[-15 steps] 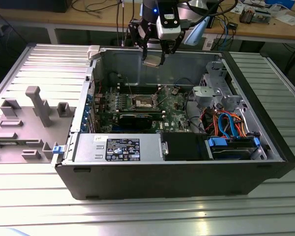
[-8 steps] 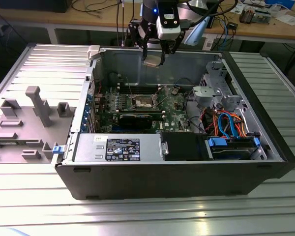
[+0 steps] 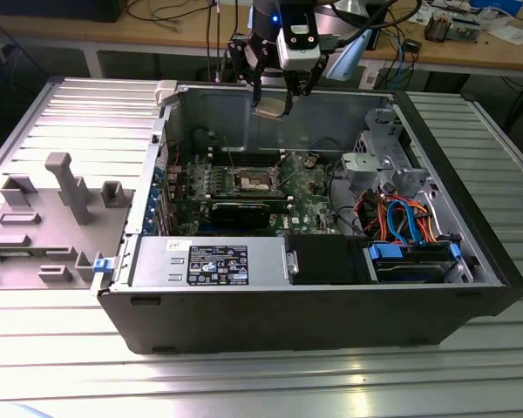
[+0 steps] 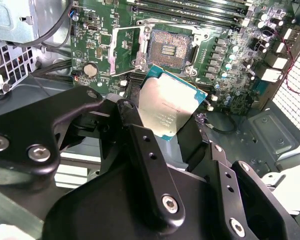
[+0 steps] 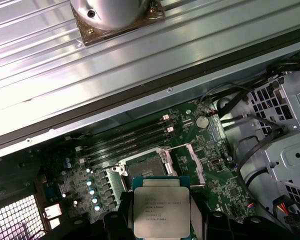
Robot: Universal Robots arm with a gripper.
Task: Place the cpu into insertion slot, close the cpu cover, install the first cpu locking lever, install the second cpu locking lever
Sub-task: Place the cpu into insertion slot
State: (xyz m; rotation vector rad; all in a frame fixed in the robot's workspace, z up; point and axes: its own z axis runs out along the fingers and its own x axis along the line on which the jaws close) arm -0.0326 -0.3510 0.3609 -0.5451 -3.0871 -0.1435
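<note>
Lying bare on the green board, the insertion slot sits well below the claw and slightly toward the exterior view's left of it, its cpu cover swung open just beside it. Between the claw's black fingers, drawn in onto two opposite edges, the cpu hangs flat, metal top up, with nothing between it and the slot that I can see
</note>
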